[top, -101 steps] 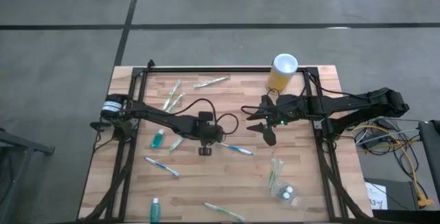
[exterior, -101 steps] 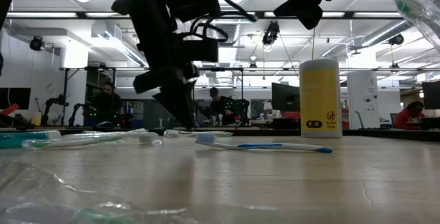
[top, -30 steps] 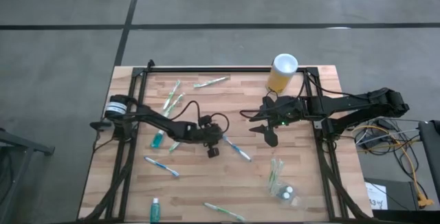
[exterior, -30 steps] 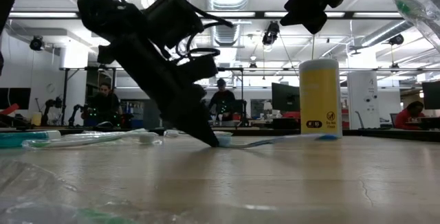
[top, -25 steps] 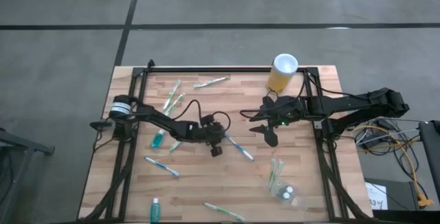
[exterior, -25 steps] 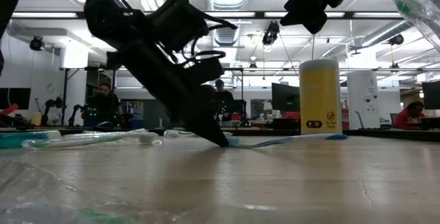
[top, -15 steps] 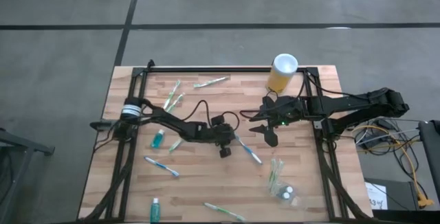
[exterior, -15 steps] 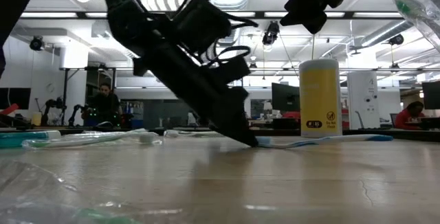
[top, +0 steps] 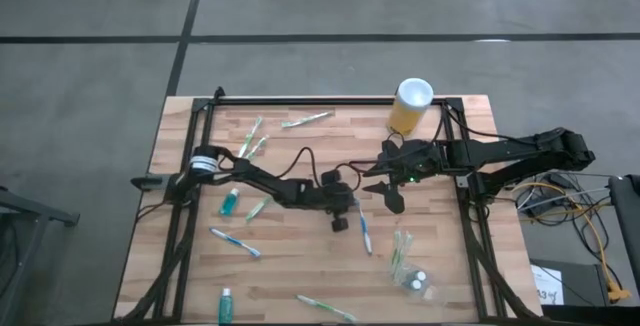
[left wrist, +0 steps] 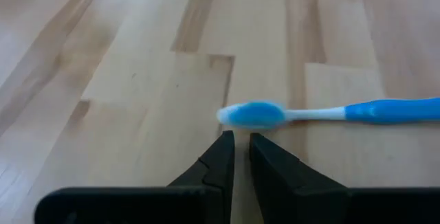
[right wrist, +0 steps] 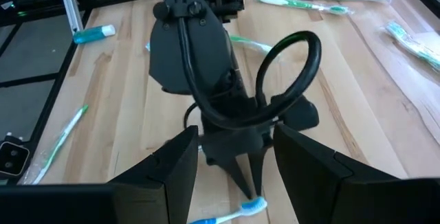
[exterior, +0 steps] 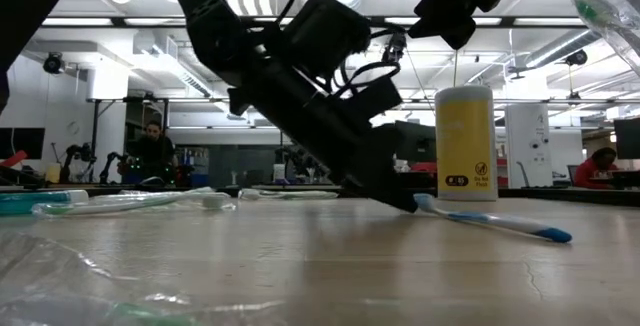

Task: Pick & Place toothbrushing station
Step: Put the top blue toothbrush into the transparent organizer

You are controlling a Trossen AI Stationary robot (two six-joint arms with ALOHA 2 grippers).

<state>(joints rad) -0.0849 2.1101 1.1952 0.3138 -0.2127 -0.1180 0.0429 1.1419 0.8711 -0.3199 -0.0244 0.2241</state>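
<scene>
- White-blue toothbrush (top: 363,233): flat on the table (top: 300,266) near its middle, head end at the left gripper's tips, handle angled toward the clear cup (top: 410,266). Shifted and rotated over the last second, from roughly level across the table to steeply angled, nearer the cup.
- Left gripper (left wrist: 237,145): tips down at the table surface just beside the brush head, nearly closed with only a narrow slit between the fingers; nothing held. Brush head (left wrist: 251,114) just in front of the tips, apparently touching or nearly so.
- Meaning of the change: brush pushed along the table, not lifted. Judged as nudging toward the cup or a missed grasp; pick not yet done.
- Right gripper (right wrist: 234,165): hanging above the table near the left gripper, fingers partly open, empty.
- Clear cup: lying near the right front of the table, green-white brushes inside.
- Other brushes (top: 236,243) and teal tubes (top: 229,202): scattered on the left half, untouched.
- Yellow cylinder (top: 409,106): upright at the far edge.
</scene>
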